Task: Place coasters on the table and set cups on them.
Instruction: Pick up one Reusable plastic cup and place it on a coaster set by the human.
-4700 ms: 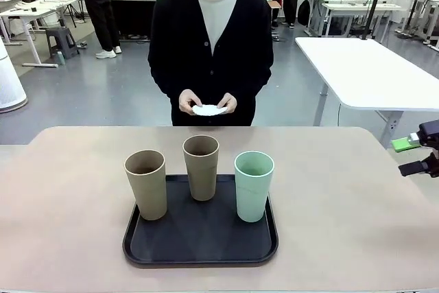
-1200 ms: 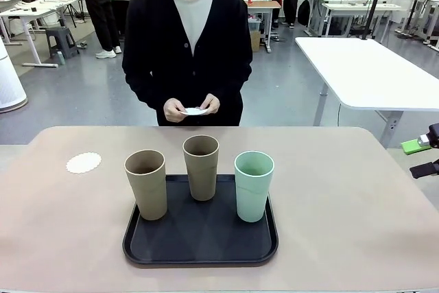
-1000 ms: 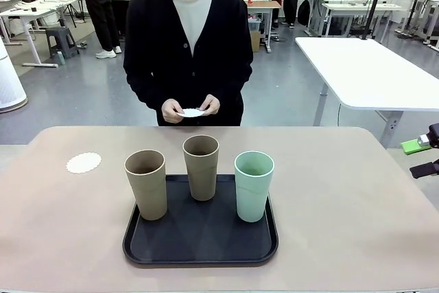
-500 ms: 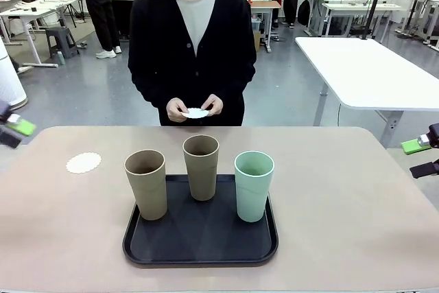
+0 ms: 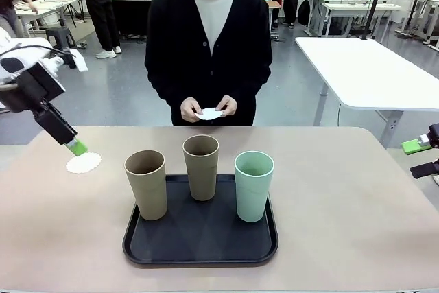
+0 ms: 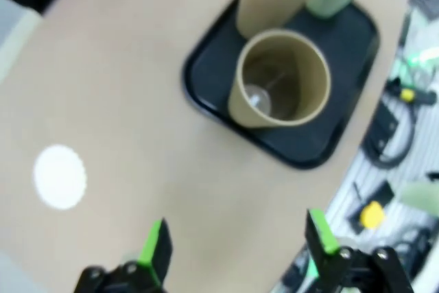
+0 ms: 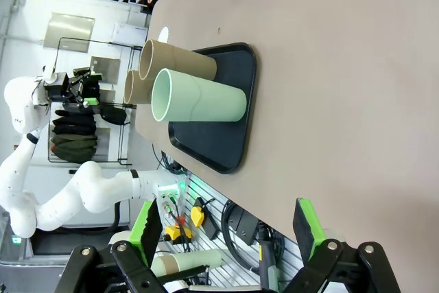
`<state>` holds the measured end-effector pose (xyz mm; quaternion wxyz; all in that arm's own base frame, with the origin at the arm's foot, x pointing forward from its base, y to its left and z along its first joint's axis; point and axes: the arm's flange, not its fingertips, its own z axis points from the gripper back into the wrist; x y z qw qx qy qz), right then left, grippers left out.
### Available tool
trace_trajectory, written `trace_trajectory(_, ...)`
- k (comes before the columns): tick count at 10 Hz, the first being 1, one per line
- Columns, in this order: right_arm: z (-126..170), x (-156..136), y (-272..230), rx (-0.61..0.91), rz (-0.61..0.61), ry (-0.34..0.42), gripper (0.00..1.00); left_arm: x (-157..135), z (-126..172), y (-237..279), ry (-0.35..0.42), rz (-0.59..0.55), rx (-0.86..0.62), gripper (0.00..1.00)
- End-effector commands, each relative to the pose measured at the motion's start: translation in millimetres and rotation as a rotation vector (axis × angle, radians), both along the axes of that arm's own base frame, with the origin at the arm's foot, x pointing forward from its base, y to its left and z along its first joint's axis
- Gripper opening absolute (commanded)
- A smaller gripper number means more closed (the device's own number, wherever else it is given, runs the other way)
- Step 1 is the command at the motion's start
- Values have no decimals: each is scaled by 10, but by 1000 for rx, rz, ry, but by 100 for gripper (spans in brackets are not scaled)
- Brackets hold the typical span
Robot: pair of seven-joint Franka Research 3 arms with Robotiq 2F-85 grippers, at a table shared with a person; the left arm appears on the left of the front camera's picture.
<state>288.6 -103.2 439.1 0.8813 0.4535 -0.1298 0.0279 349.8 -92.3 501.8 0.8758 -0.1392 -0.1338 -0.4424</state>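
The left gripper point(image 6: 236, 228) hangs over the bare table point(image 5: 343, 197) with its jaws spread wide and nothing between them. In the front view its green pad sits at the 11 o'clock edge of the coaster point(image 5: 84, 162) lying flat on the tabletop; they do not touch. The right gripper point(image 7: 228, 205) is likewise spread and empty, off the table's 3 o'clock end. The coaster lies at 10 o'clock from the black tray point(image 5: 200, 238), well apart from it. Three cups stand upright on the tray: a tan cup point(image 5: 146, 184) at 9 o'clock, a second tan cup point(image 5: 201, 167) at 12 and a mint cup point(image 5: 254, 186) at 3. The tabletop is smooth, matte beige with rounded corners. Past its 12 o'clock edge a person's hands point(image 5: 191, 108) hold a white doily point(image 5: 209, 113); how many sheets cannot be made out. Beyond are grey floor and a white table point(image 5: 370, 73) at 2 o'clock. The left wrist view is blurred and crops the mint cup; the front view's edge cuts the right gripper.
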Motion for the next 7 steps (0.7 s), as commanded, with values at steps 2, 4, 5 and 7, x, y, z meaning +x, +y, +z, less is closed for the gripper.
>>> trace_trajectory(2, -3, 4, -6, 10, -1, -3, 100, 57, 24, -67, 21, -137, 88, 100)
trace_trajectory(4, -3, 4, -6, 10, -1, -3, 100, 19, 17, -94, 19, -94, 44, 100)
trace_trajectory(5, -3, 4, -6, 10, -1, -3, 100, 2, -40, -138, 21, -112, 83, 100)
trace_trajectory(7, -3, 4, -6, 10, -1, -3, 100, 2, -40, -138, 21, -112, 83, 100)
